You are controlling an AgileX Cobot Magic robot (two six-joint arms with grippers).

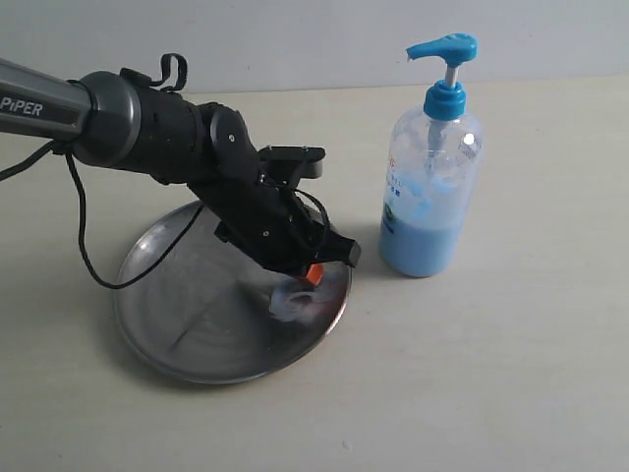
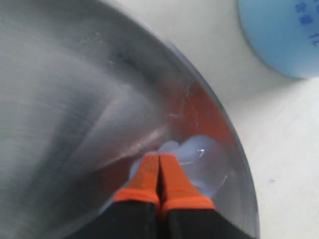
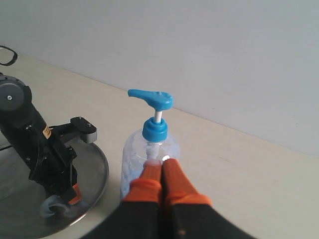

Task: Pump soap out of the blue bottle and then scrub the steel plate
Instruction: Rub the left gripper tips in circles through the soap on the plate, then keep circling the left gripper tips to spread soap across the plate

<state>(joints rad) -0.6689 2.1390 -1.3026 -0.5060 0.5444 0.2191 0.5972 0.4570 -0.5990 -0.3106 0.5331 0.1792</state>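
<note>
The soap point(image 1: 293, 301) sits as a pale blue blob on the steel plate point(image 1: 187, 334), just inside its right rim. The left end effector point(image 1: 313, 274) is right at it, its orange fingers point(image 2: 144, 179) pressed together and pinching nothing, tips down at the blob. Most of the bare steel lies to the left of those tips, so I'd expect a scrub to sweep left. The blue bottle point(image 1: 430, 197) stands upright on the counter point(image 1: 511, 383), just right of the plate. The right end effector point(image 3: 162, 170) is also pressed together and empty, pointing at the bottle. The left arm is clearly the nearer one.
</note>
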